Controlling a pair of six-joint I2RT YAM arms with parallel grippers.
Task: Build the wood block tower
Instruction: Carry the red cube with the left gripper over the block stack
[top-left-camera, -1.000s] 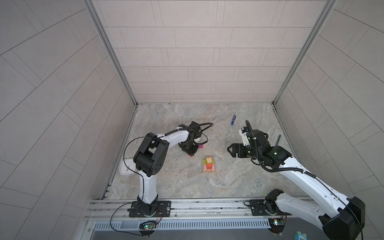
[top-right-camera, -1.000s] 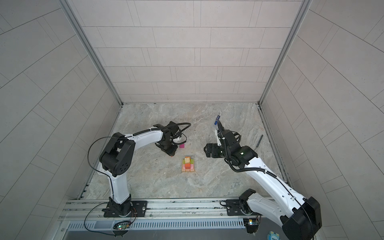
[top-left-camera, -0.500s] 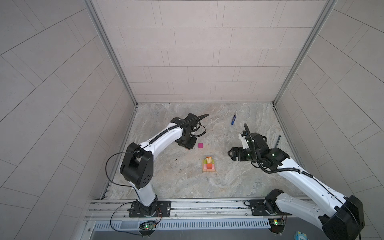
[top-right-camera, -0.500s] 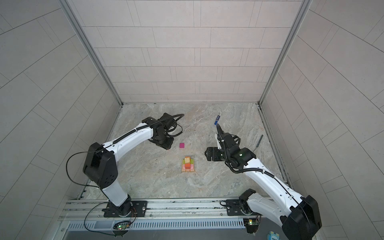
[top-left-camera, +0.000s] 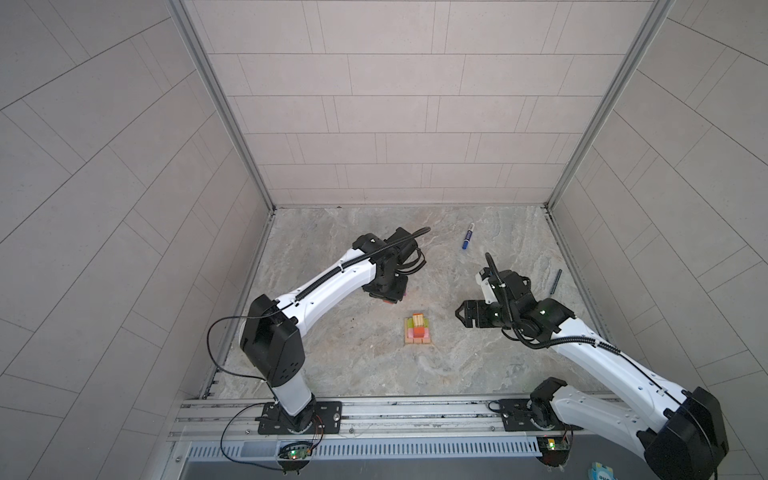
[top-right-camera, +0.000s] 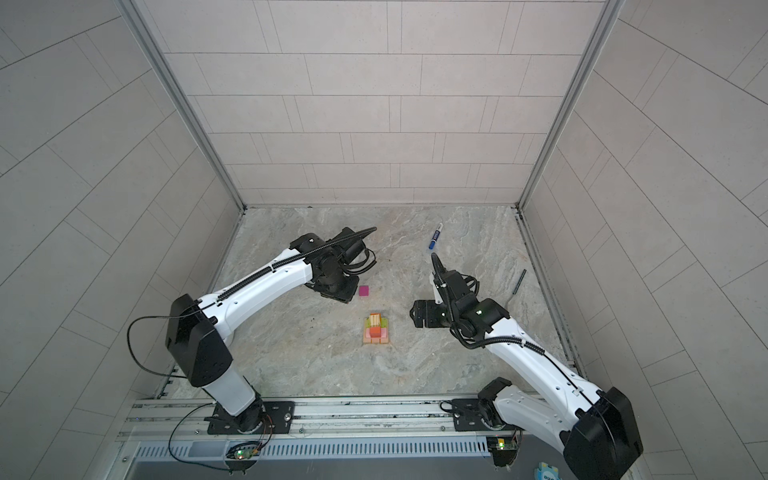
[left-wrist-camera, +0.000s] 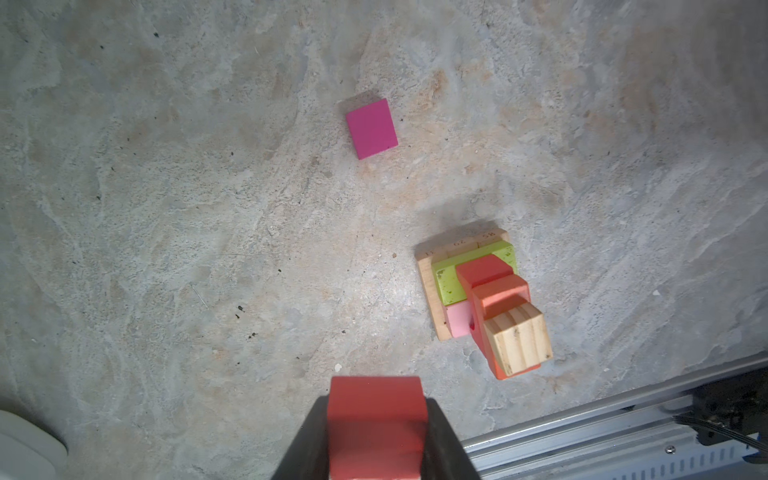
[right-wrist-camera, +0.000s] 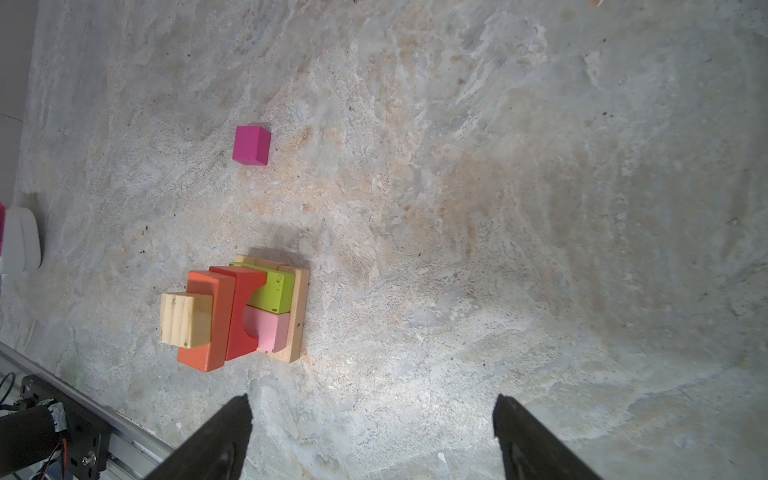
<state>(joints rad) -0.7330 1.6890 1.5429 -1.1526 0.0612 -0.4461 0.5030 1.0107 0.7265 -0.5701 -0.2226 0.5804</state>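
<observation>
The left gripper (left-wrist-camera: 376, 401) was seen clamped on a red block (left-wrist-camera: 376, 436). The wood block tower (left-wrist-camera: 482, 299) was found near that gripper, between it and the right gripper (right-wrist-camera: 372, 409), touched by neither. A tan block (left-wrist-camera: 519, 340) was noted on top, over orange, red, lime-green and pink pieces on a plank base. A magenta cube (top-right-camera: 364, 290) was seen on the table (left-wrist-camera: 166, 208) just beside the left gripper, apart from the tower. The right gripper's jaws were spread wide, nothing gripped.

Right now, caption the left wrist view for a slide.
Left pincer grips a red block; a magenta cube lies apart from the block tower.
</observation>
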